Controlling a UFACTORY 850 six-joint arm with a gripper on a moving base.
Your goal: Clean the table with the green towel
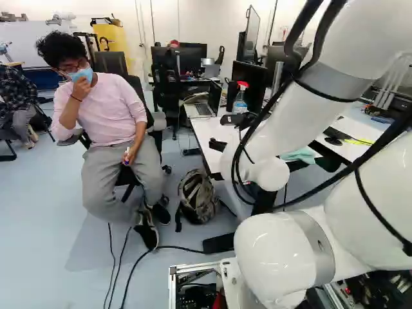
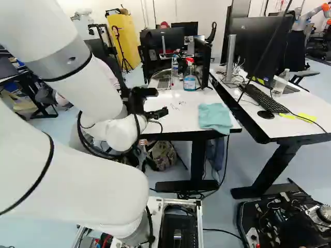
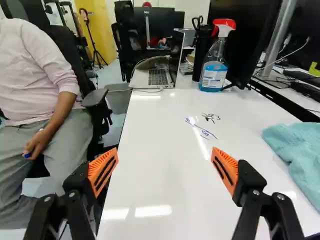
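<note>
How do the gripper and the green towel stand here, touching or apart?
Apart. The right base view shows white tabletop between the gripper and the towel; the wrist view also shows a gap beside the open fingers.

- The arm (image 2: 77, 181) is being covered by glossy white, rounded shells.
- The shells are being broken up by smooth silver-grey collars (image 2: 59, 59); one of these is being marked by a small dark spot.
- A joint is being closed off by a round white cap (image 1: 273, 174).
- Thick black cables (image 1: 298, 38) are being carried along the outside, and narrow black straps (image 1: 380, 215) are being wrapped around the shells.
- The pincer (image 2: 162, 102) is being made up of black, angular parts, dotted with silver screws (image 3: 255, 192).
- Its two fingers are being faced by bright orange, finely ribbed pads (image 3: 103, 170), cut through by long dark slots.
</note>
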